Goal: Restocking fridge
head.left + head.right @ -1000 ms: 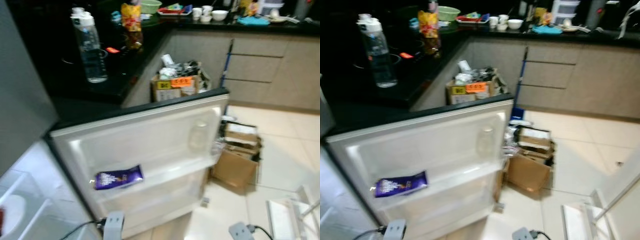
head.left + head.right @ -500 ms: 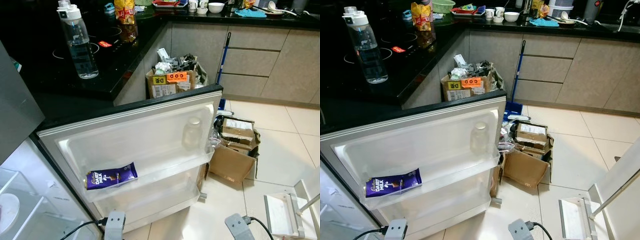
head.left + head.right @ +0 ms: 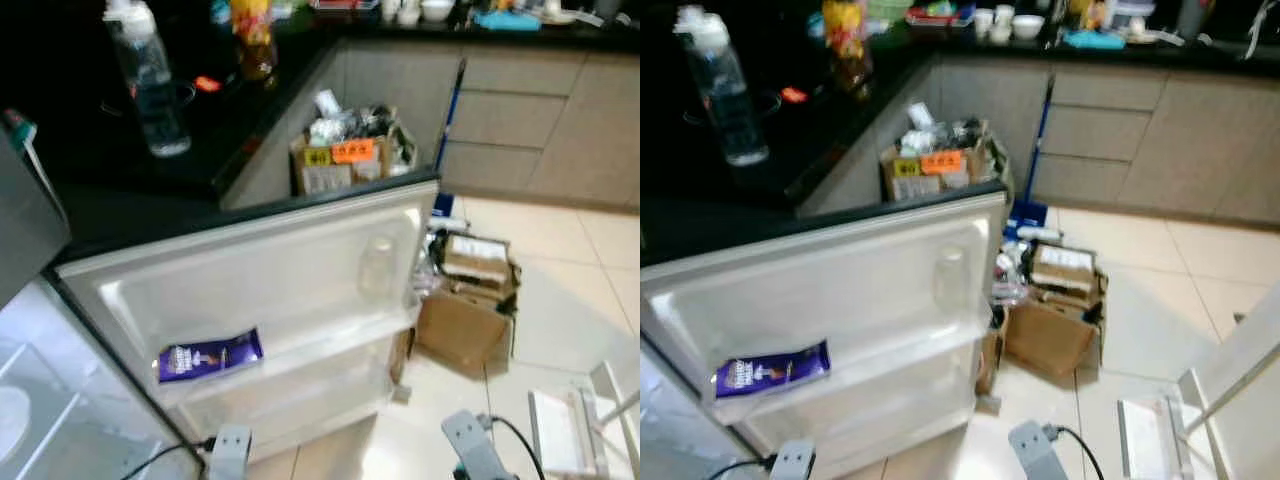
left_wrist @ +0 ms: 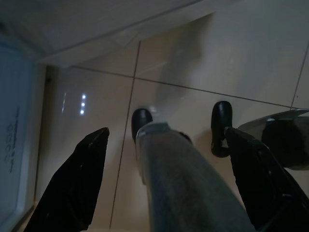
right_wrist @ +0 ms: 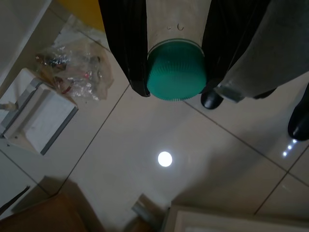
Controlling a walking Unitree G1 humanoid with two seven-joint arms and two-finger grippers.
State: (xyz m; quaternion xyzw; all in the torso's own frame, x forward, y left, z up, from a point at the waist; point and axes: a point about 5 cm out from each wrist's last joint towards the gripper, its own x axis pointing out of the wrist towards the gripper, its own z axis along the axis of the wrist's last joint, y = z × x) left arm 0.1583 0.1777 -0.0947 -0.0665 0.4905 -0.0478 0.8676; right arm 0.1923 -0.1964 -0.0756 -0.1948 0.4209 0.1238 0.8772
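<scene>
My head view has dipped and blurred since 0.5 s ago; the fridge door (image 3: 260, 290) hangs open, chocolate bar (image 3: 209, 356) on its shelf. My right gripper (image 5: 176, 72) grips a green-capped bottle (image 5: 175, 70) above the floor tiles (image 5: 145, 159); my left gripper (image 4: 169, 159) hangs spread, holding nothing.

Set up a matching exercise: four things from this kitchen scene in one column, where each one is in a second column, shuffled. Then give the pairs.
Things:
1. purple chocolate bar
2. clear water bottle
3. bottle with the green cap
4. open cardboard box

Places:
A. on the black countertop
B. on the tiled floor beside the fridge door
C. on the door's upper shelf
D. between the fingers of the right gripper

Pairs: 1-C, 2-A, 3-D, 4-B
</scene>
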